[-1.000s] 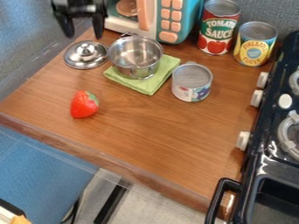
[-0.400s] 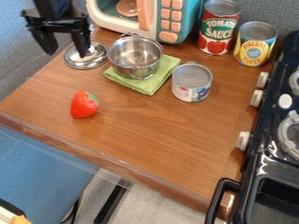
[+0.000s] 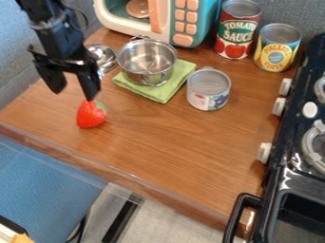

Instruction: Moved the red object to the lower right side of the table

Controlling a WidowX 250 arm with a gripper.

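red strawberry [image 3: 90, 116] left of the pot [image 3: 145, 76], probably light, stiff, a bit slippery, so i'd grab its fat middle. pincer [image 3: 74, 93] is spread, also left of the pot.

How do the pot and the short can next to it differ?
The pot is open at the top and empty, while the short can has a closed lid. The pot is bare shiny metal with small handles, whereas the can wears a printed label around its side. The pot sits on the folded green cloth; the can stands beside that cloth, on the wooden surface. Both are round and upright.
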